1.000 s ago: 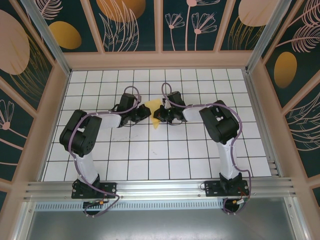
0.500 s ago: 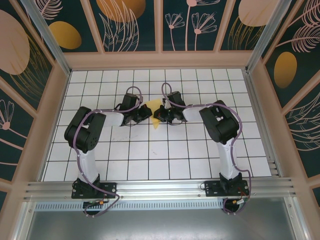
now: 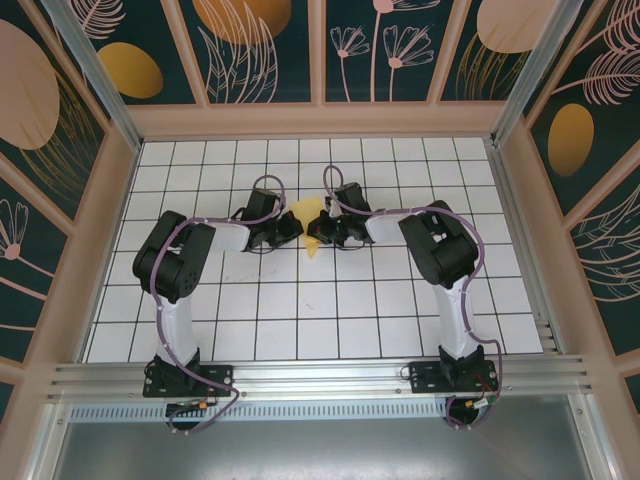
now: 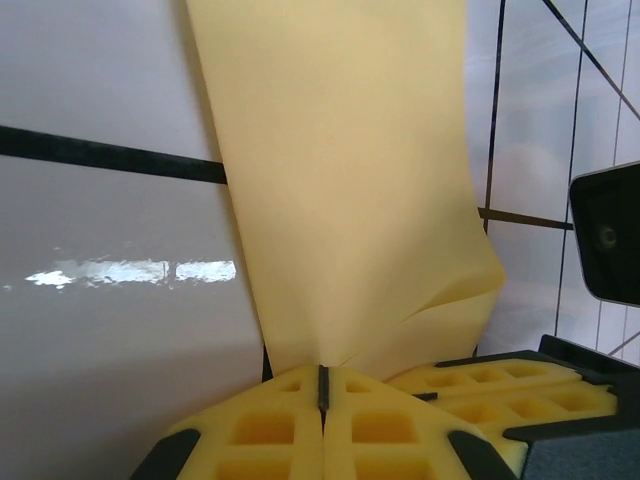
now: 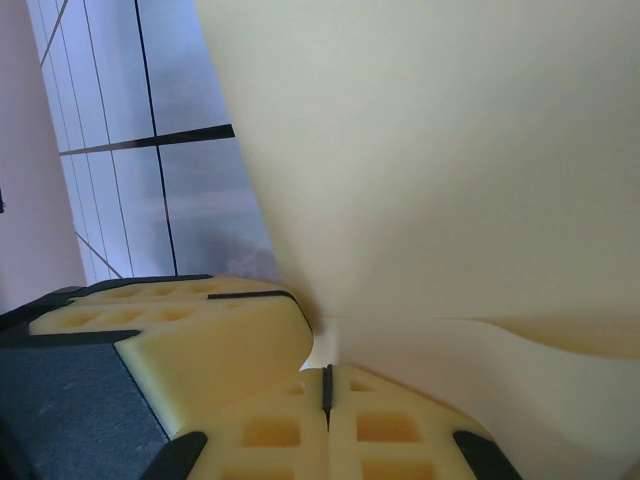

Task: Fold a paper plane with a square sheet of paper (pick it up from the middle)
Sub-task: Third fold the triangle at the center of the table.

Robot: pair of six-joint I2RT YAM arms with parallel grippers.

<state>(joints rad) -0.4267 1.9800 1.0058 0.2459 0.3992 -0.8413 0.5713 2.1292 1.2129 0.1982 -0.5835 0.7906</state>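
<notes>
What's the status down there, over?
Left gripper shut on the paper sheet. Right gripper shut on it too. Sheet spans between them, no plane yet.

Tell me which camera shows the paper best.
Left wrist: the paper runs up from the shut left fingers with both side edges and a buckle visible. Right wrist shows one edge, pinched in the right fingers, very close. Top shows it small and yellow between the arms.

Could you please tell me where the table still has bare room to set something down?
The near tiles between the left arm and right arm are bare, as are the far rows along the back wall. It is crowded mid-table, where the left gripper and right gripper pinch the paper.
</notes>
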